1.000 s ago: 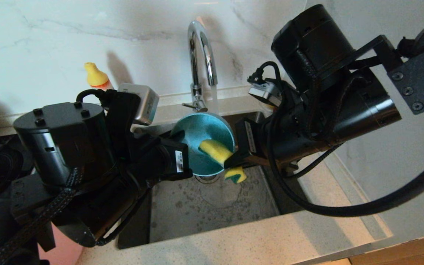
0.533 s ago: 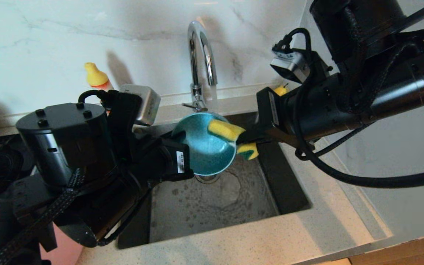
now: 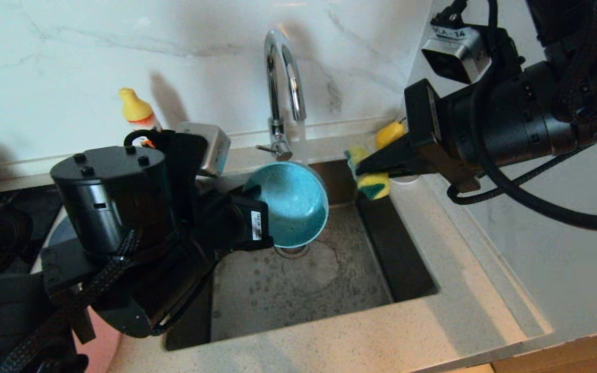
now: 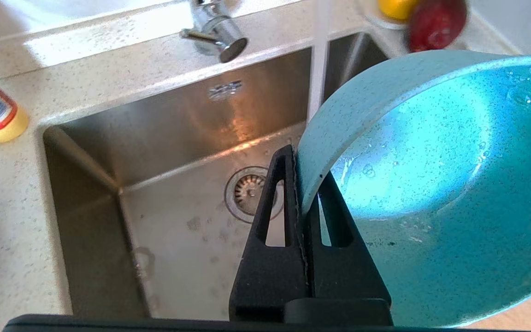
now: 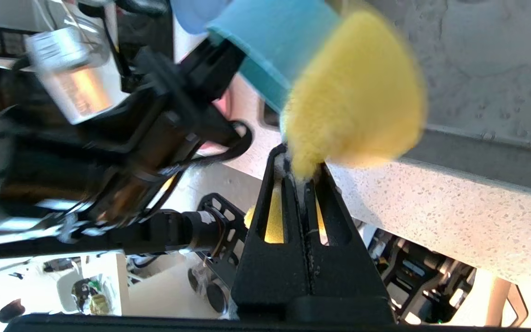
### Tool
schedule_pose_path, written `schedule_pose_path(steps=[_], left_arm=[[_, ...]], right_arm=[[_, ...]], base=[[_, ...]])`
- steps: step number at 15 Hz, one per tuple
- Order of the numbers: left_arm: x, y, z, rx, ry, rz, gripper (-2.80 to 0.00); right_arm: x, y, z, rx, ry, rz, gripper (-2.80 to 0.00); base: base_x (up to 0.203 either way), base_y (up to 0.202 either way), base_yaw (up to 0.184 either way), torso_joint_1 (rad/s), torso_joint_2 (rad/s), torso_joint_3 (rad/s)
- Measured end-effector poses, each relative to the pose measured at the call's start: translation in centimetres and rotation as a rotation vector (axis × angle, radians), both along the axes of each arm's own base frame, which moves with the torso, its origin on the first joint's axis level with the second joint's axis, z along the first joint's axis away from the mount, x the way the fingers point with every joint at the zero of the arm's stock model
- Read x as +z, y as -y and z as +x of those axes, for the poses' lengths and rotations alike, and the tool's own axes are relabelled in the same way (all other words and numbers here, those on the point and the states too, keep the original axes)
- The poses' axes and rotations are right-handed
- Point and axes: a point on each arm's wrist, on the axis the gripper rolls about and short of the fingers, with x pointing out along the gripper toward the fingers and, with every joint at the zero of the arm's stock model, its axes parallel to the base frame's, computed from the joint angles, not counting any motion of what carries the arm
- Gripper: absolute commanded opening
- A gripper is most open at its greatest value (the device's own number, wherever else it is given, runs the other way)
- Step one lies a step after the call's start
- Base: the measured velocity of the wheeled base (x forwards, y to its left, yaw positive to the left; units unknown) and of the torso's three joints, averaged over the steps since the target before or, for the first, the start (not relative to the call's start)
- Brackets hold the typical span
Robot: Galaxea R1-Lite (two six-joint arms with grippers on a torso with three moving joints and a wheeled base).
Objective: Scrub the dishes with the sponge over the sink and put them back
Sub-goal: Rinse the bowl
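The teal-blue bowl (image 3: 292,206) hangs tilted over the sink (image 3: 288,295), its hollow facing right. My left gripper (image 3: 258,203) is shut on its left rim. In the left wrist view the two fingers (image 4: 304,170) pinch the rim of the wet bowl (image 4: 431,184) above the drain strainer (image 4: 247,193). My right gripper (image 3: 363,168) is shut on the yellow-and-green sponge (image 3: 370,180), held at the sink's back right corner, clear of the bowl. Seen from the right wrist, the sponge (image 5: 357,92) bulges out beyond that gripper (image 5: 300,173).
The curved chrome tap (image 3: 280,93) stands behind the bowl, with water running (image 3: 302,140). A yellow-capped bottle (image 3: 135,109) is at the back left. Yellow fruit (image 3: 389,133) sits on the back right counter. A speckled counter (image 3: 381,336) borders the sink.
My right gripper has pulled the sponge out of the bowl and moved it up and to the right, to the sink's back right corner. The left gripper still holds the bowl, barely shifted.
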Motion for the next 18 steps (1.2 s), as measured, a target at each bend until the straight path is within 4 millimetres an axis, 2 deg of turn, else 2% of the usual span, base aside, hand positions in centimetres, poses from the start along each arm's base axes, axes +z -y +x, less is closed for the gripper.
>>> schedule_pose_path(steps=[4,8,13,18], left_arm=[[-1.2,-0.2,1.9,0.051,-0.051,0.012,-2.80],[-2.5,-0.8,4.5,0.119,-0.213,0.003,-2.80],[-2.8,-1.3,8.1,0.208,-0.452,-0.069,-2.80],[-2.4,0.0,11.9,0.283,-0.616,-0.154,-2.80]], right_arm=[[0.7,1.4,-1.0,-0.014,0.009,0.009,-2.80],[0.1,2.2,-1.0,-0.037,-0.018,-0.017,-2.80],[-0.9,2.4,-1.2,-0.034,-0.046,-0.039,-2.80],[-1.4,2.1,-1.1,-0.009,-0.046,-0.067,-2.80]], base=[[0.000,0.000,0.000,0.000,0.00,0.000],[0.000,0.000,0.000,0.000,0.00,0.000],[0.000,0.000,0.000,0.000,0.00,0.000],[0.000,0.000,0.000,0.000,0.00,0.000]])
